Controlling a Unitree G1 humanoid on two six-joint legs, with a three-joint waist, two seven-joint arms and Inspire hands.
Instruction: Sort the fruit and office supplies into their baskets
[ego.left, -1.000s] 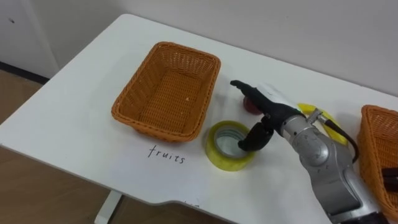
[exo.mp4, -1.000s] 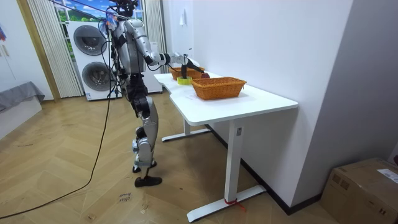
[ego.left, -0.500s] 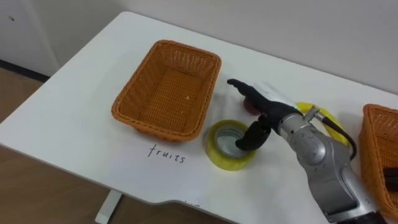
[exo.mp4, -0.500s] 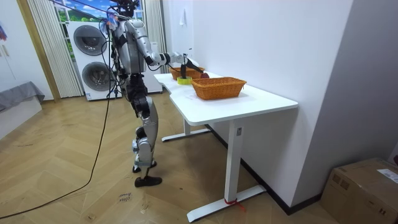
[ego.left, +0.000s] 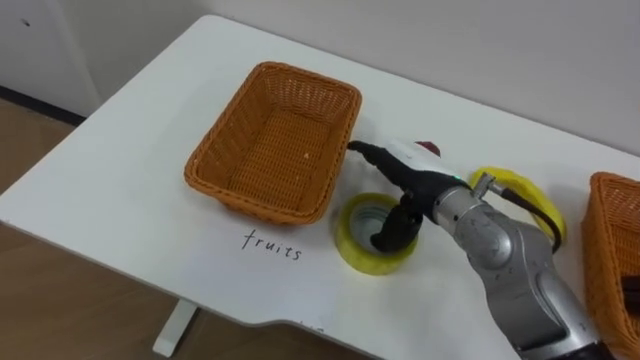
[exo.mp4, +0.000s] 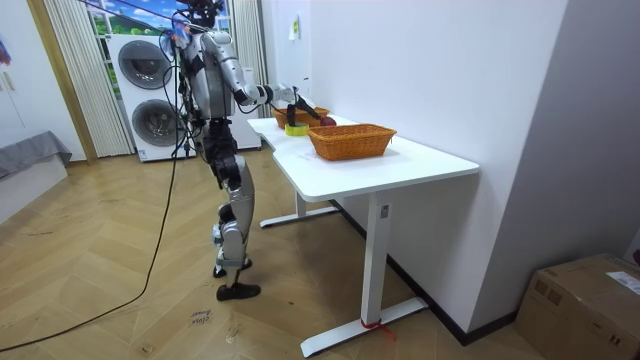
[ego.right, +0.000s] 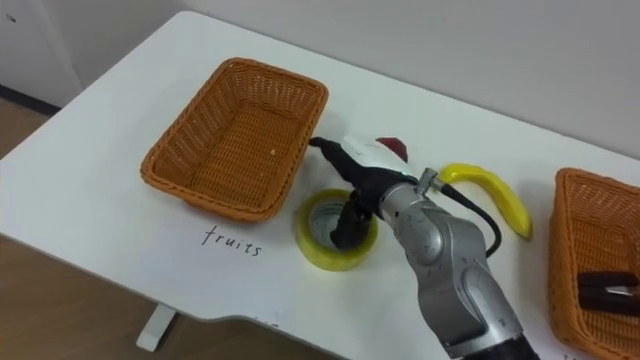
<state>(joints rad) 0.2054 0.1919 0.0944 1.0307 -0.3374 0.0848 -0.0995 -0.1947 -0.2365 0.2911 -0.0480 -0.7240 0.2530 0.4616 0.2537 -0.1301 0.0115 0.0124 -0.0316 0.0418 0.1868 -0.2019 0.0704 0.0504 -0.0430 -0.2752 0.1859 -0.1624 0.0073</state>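
The right hand (ego.left: 415, 180) was seen spread, thumb inside the tape roll (ego.left: 352, 236), whose wall needed to be pinched firmly before transfer to the 3 o'clock basket (ego.left: 605, 240)

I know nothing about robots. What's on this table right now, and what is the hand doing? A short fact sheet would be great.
table: white
left basket: wicker, looks empty
tape: yellow roll, flat, by the left basket's near corner
right hand: over the tape, thumb in its hole, fingers straight toward the left basket
red fruit: behind the hand, mostly hidden
banana: on the table, right of the hand
right basket: holds a dark item
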